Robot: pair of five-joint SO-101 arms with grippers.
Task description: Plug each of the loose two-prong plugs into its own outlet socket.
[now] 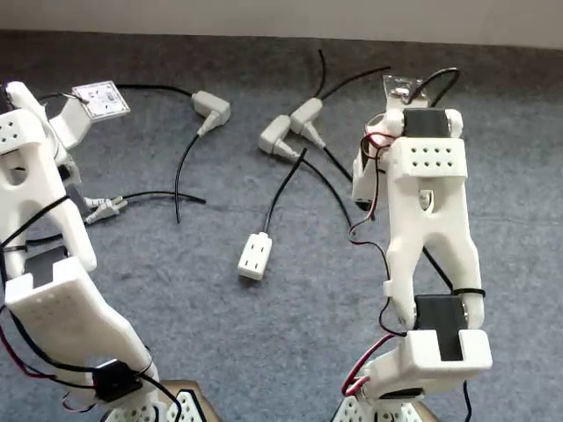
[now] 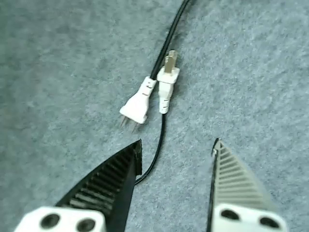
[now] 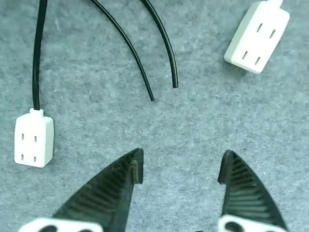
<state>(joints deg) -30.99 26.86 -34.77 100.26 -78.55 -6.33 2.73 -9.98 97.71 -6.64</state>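
Bright, soft, even light over grey desk (image 1: 220, 352); diffuse, from above by look of it. Faint short shadows hugging right arm (image 1: 428, 202) and left arm (image 1: 53, 290) in high view. Thin soft shadow beside plugs (image 2: 145, 99) in left wrist view, w/ mild sheen on brass prongs (image 2: 170, 60). Ribbing on dark jaws catching light, both wrist views.

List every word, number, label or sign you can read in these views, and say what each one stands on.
No text can be read anywhere.
On the two-prong plug: no print visible.
On the outlet socket: plain white, slots only.
On the second outlet socket: plain white, slots only.
On the square plate at an arm's end: faint marks, too small to read.
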